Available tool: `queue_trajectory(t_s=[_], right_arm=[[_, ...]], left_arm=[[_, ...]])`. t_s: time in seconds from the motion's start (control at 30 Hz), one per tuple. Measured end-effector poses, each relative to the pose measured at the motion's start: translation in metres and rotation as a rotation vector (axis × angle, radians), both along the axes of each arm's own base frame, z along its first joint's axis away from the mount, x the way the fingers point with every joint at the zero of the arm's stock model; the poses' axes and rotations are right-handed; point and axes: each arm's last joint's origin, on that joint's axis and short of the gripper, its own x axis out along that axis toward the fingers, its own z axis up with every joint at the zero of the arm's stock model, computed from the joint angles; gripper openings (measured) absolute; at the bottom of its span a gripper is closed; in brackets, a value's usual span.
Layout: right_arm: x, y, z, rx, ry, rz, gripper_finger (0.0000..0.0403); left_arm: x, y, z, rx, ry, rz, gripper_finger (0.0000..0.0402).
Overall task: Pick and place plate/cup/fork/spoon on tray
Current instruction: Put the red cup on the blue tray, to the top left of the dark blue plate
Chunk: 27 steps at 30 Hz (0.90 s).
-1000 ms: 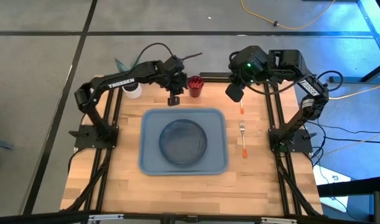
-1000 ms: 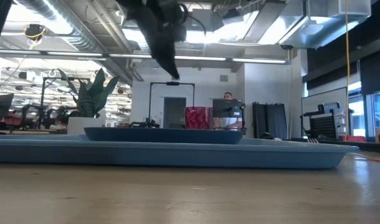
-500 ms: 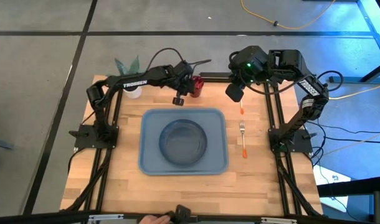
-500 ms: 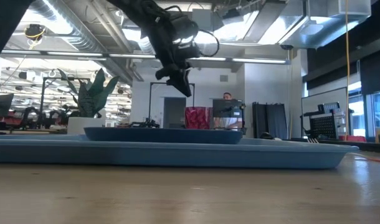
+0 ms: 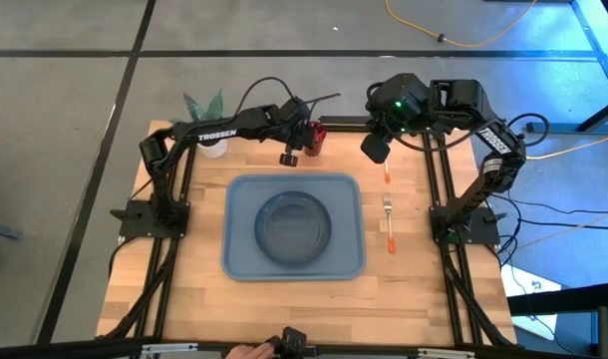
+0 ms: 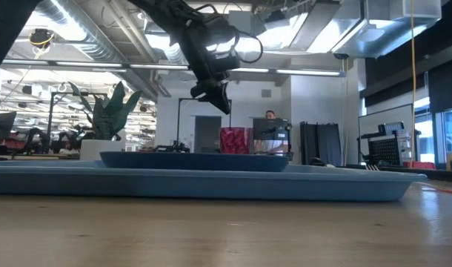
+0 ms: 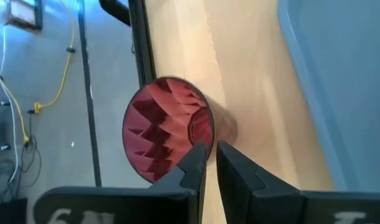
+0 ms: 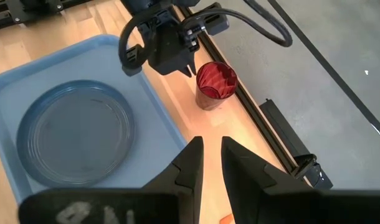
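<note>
Progress: the round dark grey-blue plate [image 5: 295, 221] is seen already lying inside the large light blue-grey rectangular plastic tray [image 5: 242, 261], roughly centred. Nothing else is held by the tray, so one item of four is judged placed.

Still on the wooden worktop [image 5: 414, 289]: the small dark red ribbed cup [image 5: 312, 138], standing upright and empty near the far edge, beyond the tray; the small fork with silver tines and orange handle [image 5: 389, 221], lying beside the tray on the right-arm side; an orange-handled piece [image 5: 386, 174] just beyond the fork, taken to be the spoon, its bowl hidden.

The left pincer [image 5: 290, 153] is held raised just beside the cup; in the left wrist view its fingers [image 7: 193, 163] are nearly pressed together, nothing pinched, tips over the cup's rim. The cup is judged the step in hand.

The right pincer [image 5: 375, 148] is parked above the far right corner, fingers slightly parted, nothing between them.
</note>
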Motion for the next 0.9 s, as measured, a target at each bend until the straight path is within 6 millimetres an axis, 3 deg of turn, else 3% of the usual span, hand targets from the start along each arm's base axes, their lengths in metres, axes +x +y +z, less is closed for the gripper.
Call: queue_trajectory(t_s=[0.67, 0.9], right_arm=[[0.000, 0.000, 0.000, 0.000, 0.000, 0.000, 0.0061], [0.000, 0.000, 0.000, 0.000, 0.000, 0.000, 0.0061]], left_arm=[[0.002, -0.005, -0.001, -0.052, -0.026, 0.079, 0.0030], [0.004, 0.004, -0.017, -0.008, 0.054, 0.025, 0.0030]])
